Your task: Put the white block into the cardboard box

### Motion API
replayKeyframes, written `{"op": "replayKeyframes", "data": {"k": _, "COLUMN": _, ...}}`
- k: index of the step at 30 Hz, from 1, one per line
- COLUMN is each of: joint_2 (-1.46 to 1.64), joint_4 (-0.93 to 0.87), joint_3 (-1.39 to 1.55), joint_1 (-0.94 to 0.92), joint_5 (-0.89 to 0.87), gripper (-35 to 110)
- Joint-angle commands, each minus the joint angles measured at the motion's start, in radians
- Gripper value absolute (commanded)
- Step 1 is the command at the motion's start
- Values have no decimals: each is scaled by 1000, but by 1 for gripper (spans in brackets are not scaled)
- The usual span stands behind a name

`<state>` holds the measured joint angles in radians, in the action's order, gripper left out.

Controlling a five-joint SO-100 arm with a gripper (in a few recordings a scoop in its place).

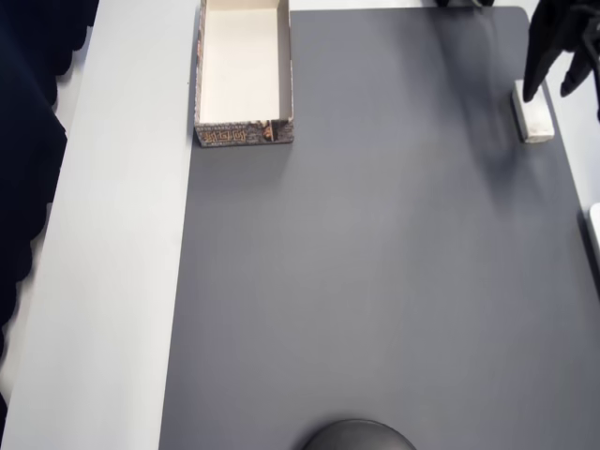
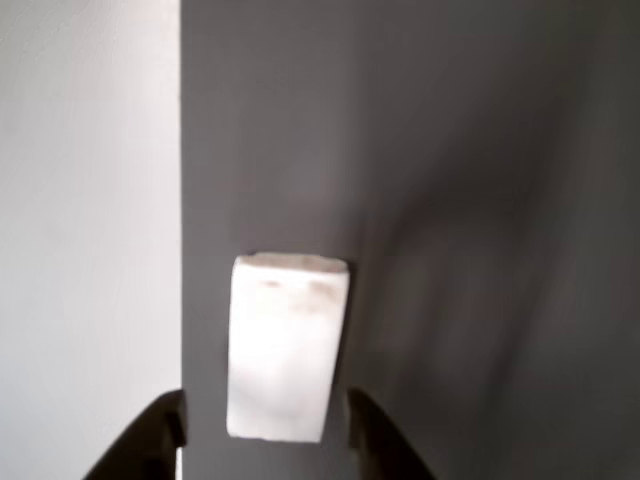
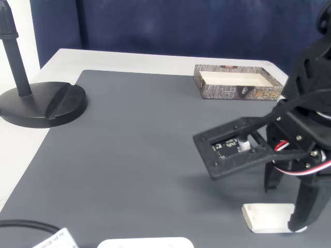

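Observation:
The white block lies flat on the grey mat close to its right edge in the overhead view. My black gripper is open just above it. In the wrist view the block sits between the two dark fingertips, with a gap on each side. The fixed view shows the block on the mat and my gripper straddling its right end. The cardboard box stands empty at the far left top of the overhead view, and it is the mottled box far behind the arm.
A black round stand base sits at the mat's left in the fixed view, also seen as the stand base at the overhead view's bottom. A larger white thing with a rounded corner and a black cable lie at the near edge.

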<state>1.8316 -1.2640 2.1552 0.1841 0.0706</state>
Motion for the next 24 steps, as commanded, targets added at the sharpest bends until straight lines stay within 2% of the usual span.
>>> {"op": "replayKeyframes", "data": {"k": 1, "joint_2": -5, "joint_4": 8, "joint_3": 5, "joint_1": -15, "joint_5": -14, "gripper": 24}}
{"op": "replayKeyframes", "data": {"k": 6, "joint_2": -6, "joint_4": 8, "joint_3": 25, "joint_1": -20, "joint_5": -6, "gripper": 30}}
{"op": "replayKeyframes", "data": {"k": 24, "joint_2": -5, "joint_4": 8, "joint_3": 40, "joint_1": -51, "joint_5": 58, "gripper": 31}}
